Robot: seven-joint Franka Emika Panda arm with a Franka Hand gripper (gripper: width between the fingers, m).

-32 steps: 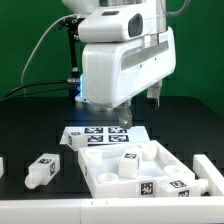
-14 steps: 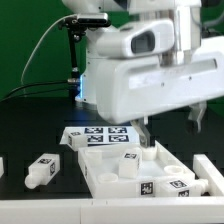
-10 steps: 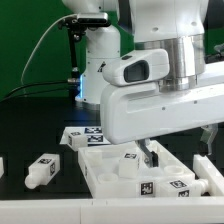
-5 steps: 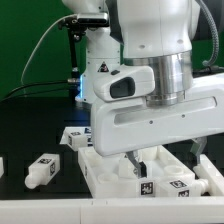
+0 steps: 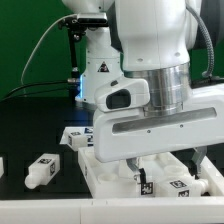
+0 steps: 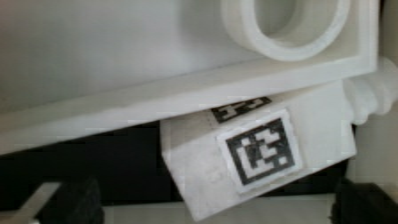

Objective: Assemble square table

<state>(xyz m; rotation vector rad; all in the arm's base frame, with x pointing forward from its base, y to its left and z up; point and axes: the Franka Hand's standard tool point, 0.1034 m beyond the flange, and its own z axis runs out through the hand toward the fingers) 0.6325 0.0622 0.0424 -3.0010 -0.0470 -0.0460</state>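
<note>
Our gripper (image 5: 165,168) hangs low over the near part of the tabletop (image 5: 100,172). Its jaws are spread as wide as we ever see them, and it has hold of nothing. In the exterior view the dark fingers (image 5: 138,172) reach down almost to the white slab, and the bulk of the arm (image 5: 150,60) hides only its far part.

The wrist view gives us a closer look. A tagged leg (image 6: 249,150) lies right under the hand, in the space between the two dark fingertips (image 6: 63,200). It sits close against the slab's thick edge and near one of the slab's round corner holes (image 6: 285,30). We cannot tell whether either finger touches that leg.

Well apart from the hand, a loose leg (image 5: 40,170) lies on the black table (image 5: 30,120) toward the exterior view's left. Another leg (image 5: 214,174) shows at the exterior view's left edge. The marker board (image 5: 78,136) lies just behind the slab.

In the earliest picture the hand stood higher and farther back, over the marker board and the slab's far edge. Since then it has swung forward and come down, so the arm now fills the middle of the exterior view. The jaws were already wide apart in the frames before. The slab, the loose leg on the left and the marker board lie where they lay then.
</note>
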